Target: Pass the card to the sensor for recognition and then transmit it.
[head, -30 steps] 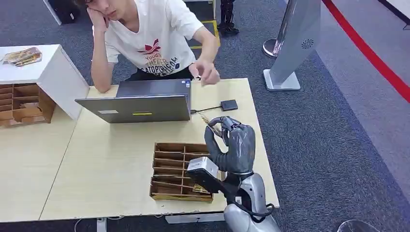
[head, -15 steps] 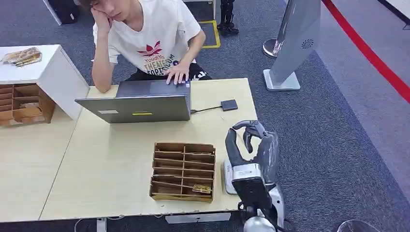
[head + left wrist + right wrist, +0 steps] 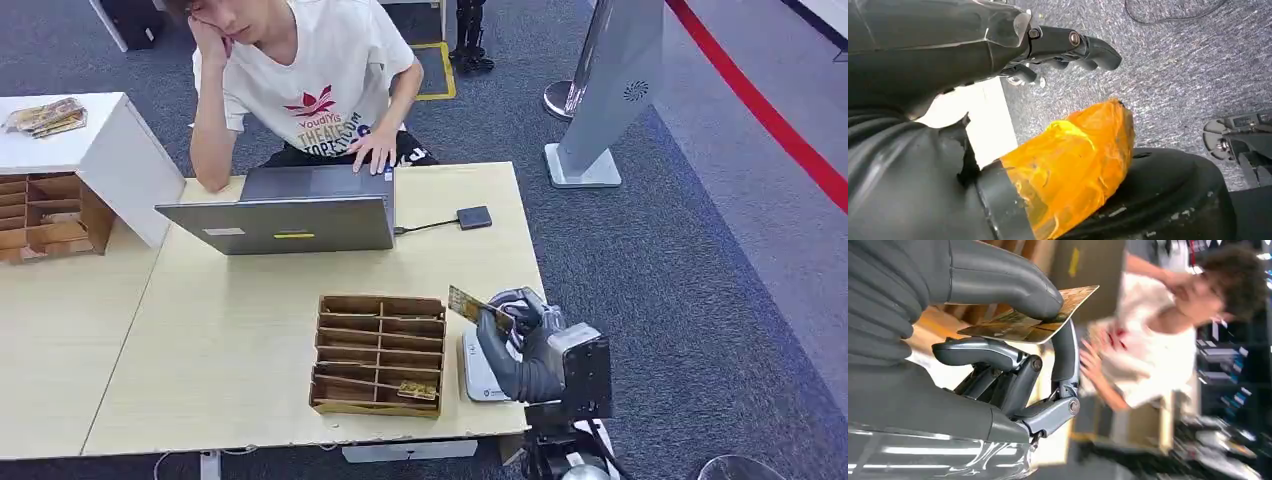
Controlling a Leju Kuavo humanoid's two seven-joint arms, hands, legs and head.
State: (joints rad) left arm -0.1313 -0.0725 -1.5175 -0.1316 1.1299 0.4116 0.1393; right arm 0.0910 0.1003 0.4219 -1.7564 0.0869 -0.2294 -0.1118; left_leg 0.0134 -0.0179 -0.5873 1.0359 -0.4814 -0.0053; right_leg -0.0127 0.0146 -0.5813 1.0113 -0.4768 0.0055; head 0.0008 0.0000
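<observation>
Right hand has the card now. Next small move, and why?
Probably carry the card left from above the white sensor pad to the wooden organizer. The right hand pinches the card, tilted, above the pad beside the wooden organizer; it isn't touching the pad.

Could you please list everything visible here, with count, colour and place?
card: one, yellowish printed, pinched in the right hand above the table's right edge
card reader: one, white, flat on the table under the right hand
wooden organiser: one, brown, table front, a card in a front slot
laptop: one, grey, open, far side of the table
small black box: one, cabled to the laptop
table: one, light wood
person: one, white T-shirt, seated behind the laptop
right hand: grey, holds the card
left hand: dark, over grey carpet
</observation>
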